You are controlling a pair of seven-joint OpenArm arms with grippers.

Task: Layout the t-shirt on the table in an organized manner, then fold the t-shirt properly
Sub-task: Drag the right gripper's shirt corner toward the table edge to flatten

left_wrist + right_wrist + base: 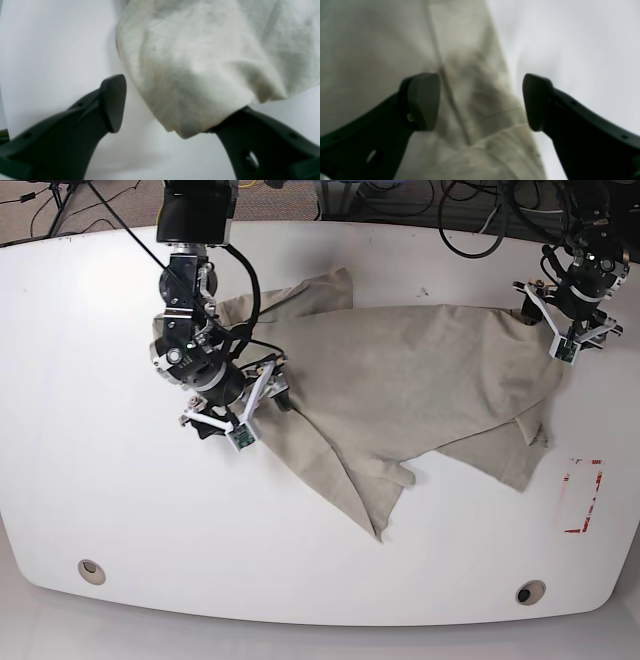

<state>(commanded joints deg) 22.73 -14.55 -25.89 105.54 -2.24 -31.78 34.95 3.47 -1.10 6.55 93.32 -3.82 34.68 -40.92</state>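
the t-shirt (400, 385) lies crumpled across the upper middle of the table (100, 500), one flap trailing toward the lower centre. the left gripper (567, 330), upper right, is released, its jaws apart at a bunched edge; the right gripper (245, 402), left of centre, gapes over a seam. we should pinch opposite corners firmly, then draw outward evenly to flatten it.

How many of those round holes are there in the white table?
2: one grommet hole near the front edge on the base view's left, the other on its right. The t-shirt may hide more.
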